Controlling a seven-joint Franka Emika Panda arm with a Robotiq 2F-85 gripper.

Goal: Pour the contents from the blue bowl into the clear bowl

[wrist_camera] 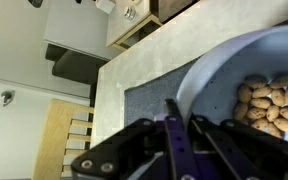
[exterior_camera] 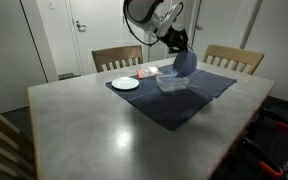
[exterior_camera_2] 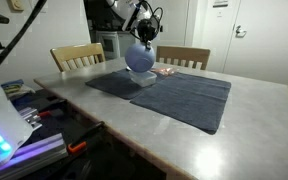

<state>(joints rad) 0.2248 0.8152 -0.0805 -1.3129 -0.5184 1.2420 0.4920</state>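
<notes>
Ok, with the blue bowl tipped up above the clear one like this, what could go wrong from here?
1. The end effector pinches only the rim of the blue bowl, so the tilted bowl might slip or swing.
2. The nuts sit piled in it; they may leave in a rush and bounce out of the shallow clear bowl onto the dark cloth.

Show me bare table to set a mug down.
Bare: the grey tabletop between dark mat and near edge, plus the mat's near half. Crowded: the mat's far end, with white plate, clear bowl and blue bowl held above it.
</notes>
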